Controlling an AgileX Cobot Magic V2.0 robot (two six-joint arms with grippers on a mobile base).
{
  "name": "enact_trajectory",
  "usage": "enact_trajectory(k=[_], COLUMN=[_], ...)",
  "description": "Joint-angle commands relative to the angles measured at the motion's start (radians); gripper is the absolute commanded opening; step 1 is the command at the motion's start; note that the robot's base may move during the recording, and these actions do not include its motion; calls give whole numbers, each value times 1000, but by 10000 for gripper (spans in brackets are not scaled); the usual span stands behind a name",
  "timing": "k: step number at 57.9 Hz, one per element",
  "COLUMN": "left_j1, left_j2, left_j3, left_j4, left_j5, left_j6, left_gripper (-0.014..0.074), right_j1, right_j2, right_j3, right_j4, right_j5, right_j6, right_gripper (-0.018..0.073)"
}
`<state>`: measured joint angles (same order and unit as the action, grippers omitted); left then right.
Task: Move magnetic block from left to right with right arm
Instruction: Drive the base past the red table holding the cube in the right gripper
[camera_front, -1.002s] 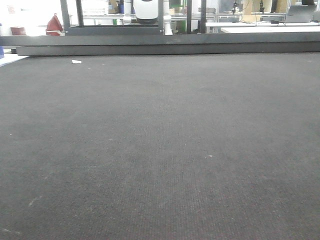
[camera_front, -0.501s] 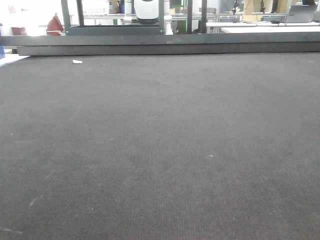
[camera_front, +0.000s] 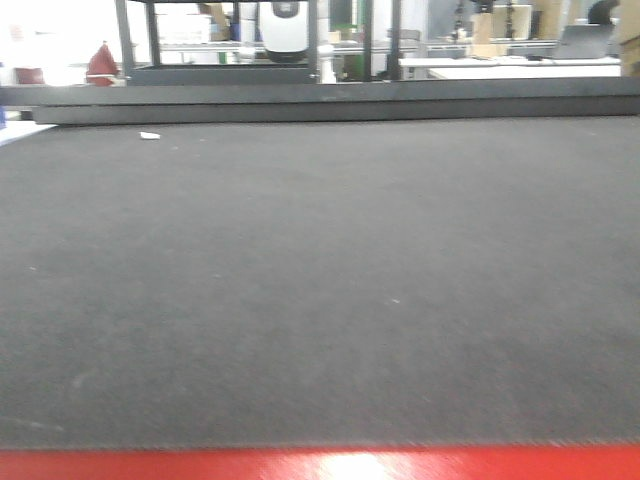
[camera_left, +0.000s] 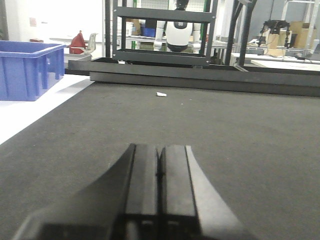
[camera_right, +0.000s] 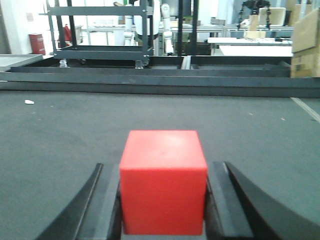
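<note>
Black-matted counter (camera_front: 320, 280) fills every view. Blue bin (camera_left: 25, 70) sits off its left edge, and I can't see what's inside. My left fingers (camera_left: 145, 190) are pressed together, empty. My right fingers (camera_right: 240, 210) clamp the red block (camera_right: 163, 182) by its sides. I can't tell if it's lifted. Risk: the hold is side friction only, so a fast swing right could slip or twist the block.

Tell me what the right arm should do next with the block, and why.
Probably carry the block rightward: the right gripper hugs both its sides, so the grasp looks made. Whether it is off the mat I cannot tell.
</note>
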<state>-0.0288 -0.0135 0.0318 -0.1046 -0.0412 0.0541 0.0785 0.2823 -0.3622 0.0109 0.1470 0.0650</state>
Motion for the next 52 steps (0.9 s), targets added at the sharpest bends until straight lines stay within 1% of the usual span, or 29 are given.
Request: enact_trajectory(k=[1,52], left_j1=[-5,-5], left_j2=[-11,-11], left_j3=[8,8], left_j4=[-5,-5], left_j5=[-85,-85], left_j6=[-2,-2], left_gripper=[-126,-126], right_j1=[-6,-6], right_j2=[8,13], right_j3=[-25,-25], right_j4=[-11,-11], right_j5=[-86,-86], right_j6=[-9,-9], right_gripper=[251,251])
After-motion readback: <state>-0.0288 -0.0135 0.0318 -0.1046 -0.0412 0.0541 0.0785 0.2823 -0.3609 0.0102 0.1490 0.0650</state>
